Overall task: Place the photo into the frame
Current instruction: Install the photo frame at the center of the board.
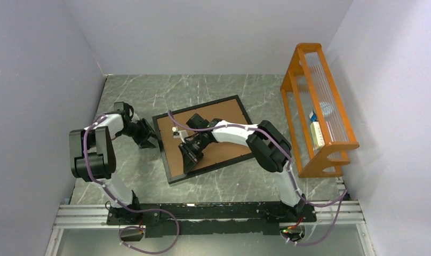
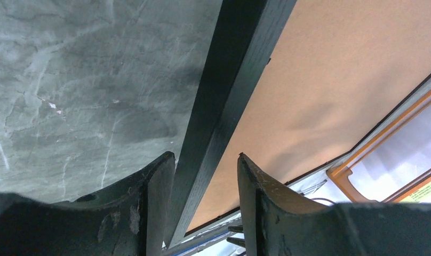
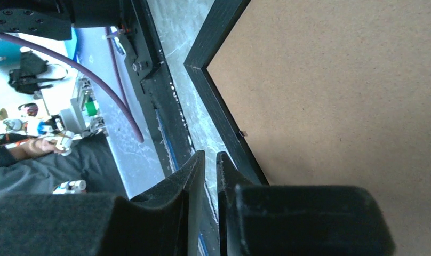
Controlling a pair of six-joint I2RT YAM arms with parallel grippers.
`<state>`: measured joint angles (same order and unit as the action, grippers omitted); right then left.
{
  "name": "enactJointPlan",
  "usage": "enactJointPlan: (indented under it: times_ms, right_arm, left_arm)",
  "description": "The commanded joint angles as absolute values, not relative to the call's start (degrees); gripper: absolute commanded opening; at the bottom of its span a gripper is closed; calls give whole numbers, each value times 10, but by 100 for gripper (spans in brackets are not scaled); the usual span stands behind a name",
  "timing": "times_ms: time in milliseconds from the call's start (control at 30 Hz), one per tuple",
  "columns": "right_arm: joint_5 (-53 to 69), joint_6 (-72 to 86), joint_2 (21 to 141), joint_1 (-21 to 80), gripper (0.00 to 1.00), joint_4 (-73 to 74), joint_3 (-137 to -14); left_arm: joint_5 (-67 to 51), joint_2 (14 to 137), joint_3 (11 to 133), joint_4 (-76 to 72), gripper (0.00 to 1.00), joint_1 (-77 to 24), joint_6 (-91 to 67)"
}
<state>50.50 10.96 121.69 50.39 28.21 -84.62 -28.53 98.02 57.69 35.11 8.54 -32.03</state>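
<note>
The black frame (image 1: pixel 197 106) lies flat on the table, turned a little. A brown backing board (image 1: pixel 229 114) fills it and faces up. The photo is hidden. My left gripper (image 1: pixel 149 140) is at the frame's left edge. In the left wrist view it (image 2: pixel 206 157) is open, and the left rail of the frame (image 2: pixel 224 80) runs between its fingers beside the backing board (image 2: pixel 336 80). My right gripper (image 1: pixel 192 164) hangs over the frame's near left part. In the right wrist view it (image 3: pixel 210 154) shows only a thin slit with nothing in it, next to the frame corner (image 3: pixel 213 37) and the board (image 3: pixel 336 96).
An orange wooden rack (image 1: pixel 320 106) with clear slats stands at the right, close to the frame's right corner. Grey walls close in the left, back and right. The arms' mounting rail (image 1: pixel 213 213) runs along the near edge.
</note>
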Motion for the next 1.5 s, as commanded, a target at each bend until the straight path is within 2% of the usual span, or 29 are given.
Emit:
enactJointPlan:
  times_ms: [0, 467, 833, 1467]
  right_arm:
    - [558, 107, 1228, 506, 18, 286, -881]
    - [512, 143, 1263, 514, 25, 262, -885]
    - [446, 137, 1294, 513, 26, 281, -889]
    - [412, 133, 1338, 493, 30, 272, -885]
  left_arm:
    - [-300, 982, 572, 351, 51, 87, -298]
    - [-309, 991, 575, 348, 47, 86, -299]
    - [-306, 989, 574, 351, 46, 86, -298]
    - [-306, 990, 574, 352, 44, 86, -296]
